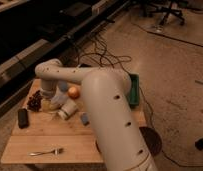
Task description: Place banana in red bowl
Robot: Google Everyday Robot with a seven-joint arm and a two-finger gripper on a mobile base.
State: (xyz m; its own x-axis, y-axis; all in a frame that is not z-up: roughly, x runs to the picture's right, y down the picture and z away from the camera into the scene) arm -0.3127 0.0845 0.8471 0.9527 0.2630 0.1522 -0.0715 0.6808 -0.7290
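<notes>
Our arm point(110, 120) covers the right half of the wooden table point(50, 137), rising to an elbow at upper left and then dropping to the gripper point(47, 97) near the table's far left corner. Its jaws stand wide; whether they touch anything we cannot tell. The banana point(57, 102), pale and long, lies just below the gripper, with a round orange fruit point(73, 92) further right. Open board runs along the near edge, where only a fork point(45, 151) lies. A black slab point(23, 118) sits by the left edge. A white cup point(68, 110) lies on its side, mouth toward lower left. A green tray point(134, 90) sits at the right edge, its contents hidden.
</notes>
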